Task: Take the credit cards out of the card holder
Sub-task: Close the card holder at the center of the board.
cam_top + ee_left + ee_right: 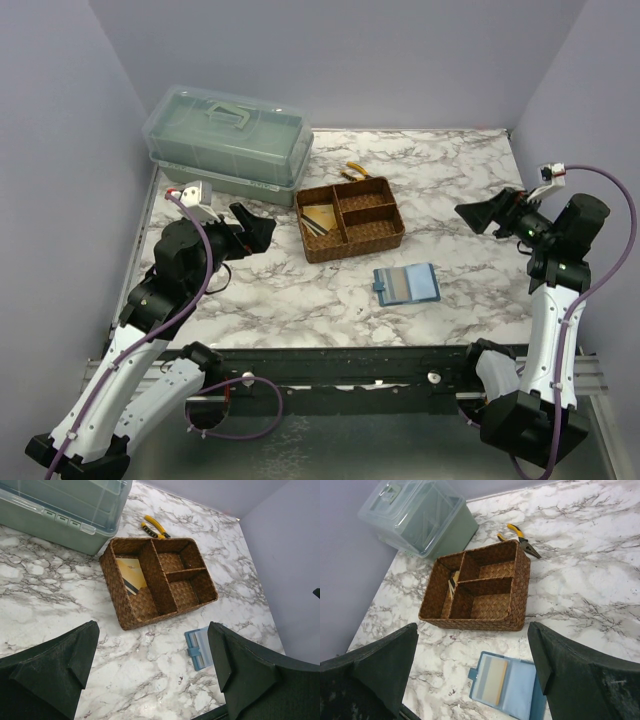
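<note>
Here, lilac walls (350, 60) ring a marble table (460, 180): woven tray (352, 246) holding credit cards (320, 218), card holder (407, 284) open, left gripper (256, 226) and right gripper (474, 217) spread wide.

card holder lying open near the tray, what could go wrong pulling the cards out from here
The card holder lies flat and loose on the marble table, so pulling may drag it along unless it is pinned. The pale card in it sits flush, so a grasp could catch the flap instead. A shove could bump the woven tray.
</note>
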{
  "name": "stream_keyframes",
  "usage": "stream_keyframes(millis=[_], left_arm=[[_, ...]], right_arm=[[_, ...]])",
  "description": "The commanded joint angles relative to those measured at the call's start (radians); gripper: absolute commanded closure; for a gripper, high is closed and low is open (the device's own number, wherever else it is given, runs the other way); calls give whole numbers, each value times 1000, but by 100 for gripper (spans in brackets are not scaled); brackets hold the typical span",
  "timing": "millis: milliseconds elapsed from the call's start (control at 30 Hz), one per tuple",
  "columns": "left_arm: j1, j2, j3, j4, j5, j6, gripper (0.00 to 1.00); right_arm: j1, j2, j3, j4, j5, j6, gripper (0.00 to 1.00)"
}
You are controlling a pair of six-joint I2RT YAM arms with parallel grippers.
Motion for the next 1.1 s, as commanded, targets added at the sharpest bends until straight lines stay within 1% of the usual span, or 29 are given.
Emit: stream_keyframes(millis=[0, 167, 267, 300, 333, 400, 467, 500, 567, 633, 733, 833, 933, 1000, 1067], left_arm=[[6, -9, -2, -5, -13, -3, 1], [6, -7, -21, 13, 31, -20, 1], [6, -11, -71, 95, 130, -54, 1], [6, -12, -98, 140, 185, -68, 1], [6, -6, -129, 188, 271, -82, 1], [4, 19, -182, 278, 387, -111, 2], [0, 74, -224, 334, 453, -147, 4], [-17, 100, -236, 348, 460, -158, 6], [-60, 153, -253, 351, 426, -175, 8], [-130, 212, -261, 353, 360, -188, 11], [-299, 312, -243, 350, 221, -147, 13], [-425, 418, -209, 349, 119, -25, 17], [-506, 528, -159, 362, 65, 155, 19], [-535, 604, -132, 393, 69, 261, 20], [-544, 678, -128, 468, 116, 357, 23]], right_arm=[[-6, -15, -13, 12, 17, -8, 0], [-6, -16, -30, 12, 11, -16, 0], [-6, 1, -50, 2, -24, -53, 0], [-6, 13, -54, -11, -59, -94, 0], [-6, 30, -57, -32, -112, -150, 0], [-6, 68, -55, -105, -220, -303, 0], [-6, 111, -44, -179, -278, -402, 0], [-6, 125, -45, -195, -296, -432, 0], [-6, 132, -65, -190, -328, -462, 0], [-4, 129, -103, -151, -357, -463, 0], [-4, 142, -134, -124, -385, -467, 0], [-3, 176, -116, -164, -417, -521, 0], [-3, 195, -113, -165, -429, -531, 0], [-3, 198, -121, -147, -441, -537, 0], [-3, 199, -134, -117, -445, -526, 0]])
